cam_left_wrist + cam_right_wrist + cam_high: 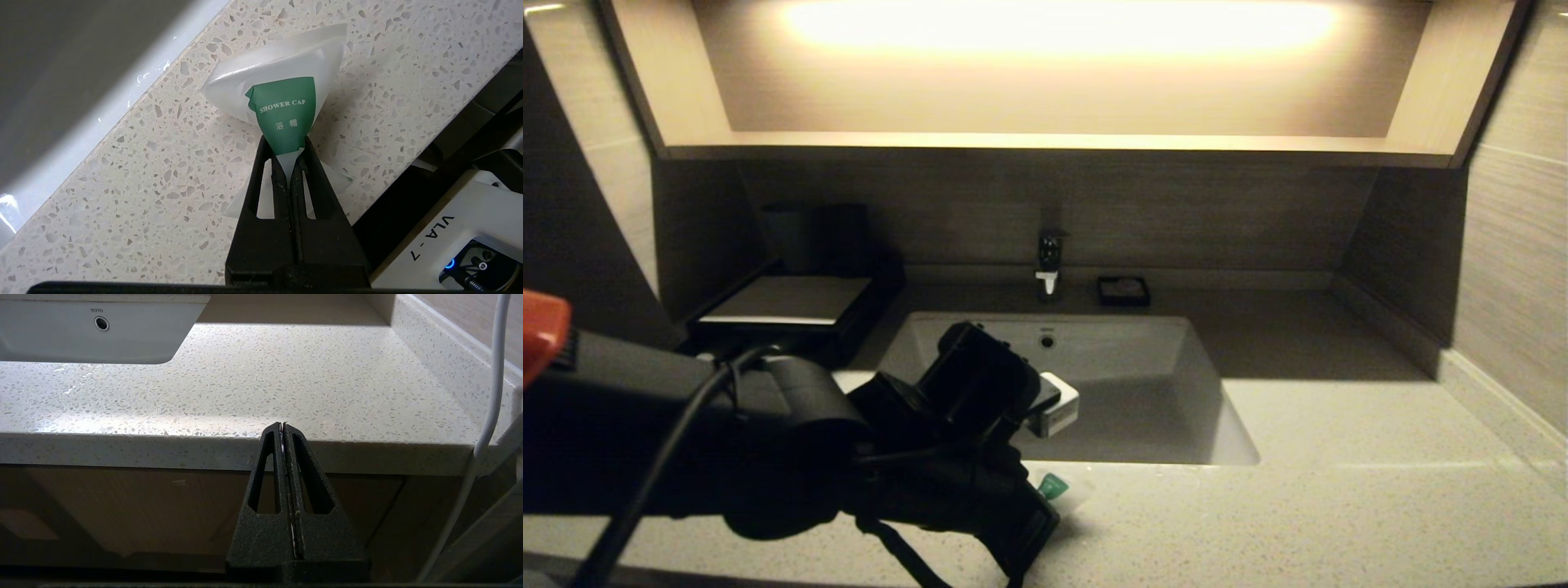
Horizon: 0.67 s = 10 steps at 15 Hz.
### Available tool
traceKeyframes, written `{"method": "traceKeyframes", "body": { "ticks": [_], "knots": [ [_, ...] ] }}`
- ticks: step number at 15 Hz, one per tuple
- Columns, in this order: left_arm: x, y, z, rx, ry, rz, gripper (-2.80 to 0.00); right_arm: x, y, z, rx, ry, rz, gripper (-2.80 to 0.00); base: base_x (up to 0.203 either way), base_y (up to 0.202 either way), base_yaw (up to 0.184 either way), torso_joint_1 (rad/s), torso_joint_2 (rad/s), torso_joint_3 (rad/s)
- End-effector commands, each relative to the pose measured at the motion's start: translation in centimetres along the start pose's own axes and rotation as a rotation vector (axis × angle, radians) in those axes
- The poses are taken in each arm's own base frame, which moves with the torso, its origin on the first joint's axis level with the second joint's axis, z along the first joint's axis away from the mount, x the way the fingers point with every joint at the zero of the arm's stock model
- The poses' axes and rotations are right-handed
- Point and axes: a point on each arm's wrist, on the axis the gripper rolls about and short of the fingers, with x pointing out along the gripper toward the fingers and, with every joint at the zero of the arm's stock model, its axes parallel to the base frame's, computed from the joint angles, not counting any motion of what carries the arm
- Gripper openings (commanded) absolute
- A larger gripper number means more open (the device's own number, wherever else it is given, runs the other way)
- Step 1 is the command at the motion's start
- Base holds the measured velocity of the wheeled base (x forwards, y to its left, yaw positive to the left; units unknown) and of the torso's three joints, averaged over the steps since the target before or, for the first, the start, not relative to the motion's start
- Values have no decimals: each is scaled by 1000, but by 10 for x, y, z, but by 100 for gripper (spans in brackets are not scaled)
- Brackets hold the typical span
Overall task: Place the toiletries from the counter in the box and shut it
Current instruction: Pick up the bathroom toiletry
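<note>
My left gripper (286,143) is shut on the small white pillow-like pouch (282,61), pinching it at its green "SHOWER CAP" label (284,110). The pouch is at the speckled counter (143,183), on the strip in front of the white basin (1111,384). In the head view only a green corner of the pouch (1054,487) shows past my left arm. The black box with a pale top (788,306) stands at the back left; my arm hides its front. The long stick-shaped packet is out of view. My right gripper (282,425) is shut and empty, low in front of the counter's front edge.
Dark tumblers (792,237) stand behind the box. A faucet (1049,261) and a tiny black square dish (1123,291) are behind the basin. The counter (1339,490) runs on to the right, to a raised side wall (441,363).
</note>
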Motion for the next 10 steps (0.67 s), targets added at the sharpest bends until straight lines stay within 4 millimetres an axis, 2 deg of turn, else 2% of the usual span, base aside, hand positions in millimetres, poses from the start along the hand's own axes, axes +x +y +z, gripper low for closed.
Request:
{"method": "traceKeyframes", "body": {
  "ticks": [1, 5, 10],
  "knots": [
    [-2, 0, 2, -17, -17, 0, -280, 0, 0, 0, 0, 2, 0, -280, 0, 0, 0, 0, 0, 0],
    [-6, 5, 9, -77, -98, 59, -280, 0, 0, 0, 0, 2, 0, -280, 0, 0, 0, 0, 0, 0],
    [-30, 38, 19, -166, -192, 213, -280, 0, 0, 0, 0, 2, 0, -280, 0, 0, 0, 0, 0, 0]
  ]
}}
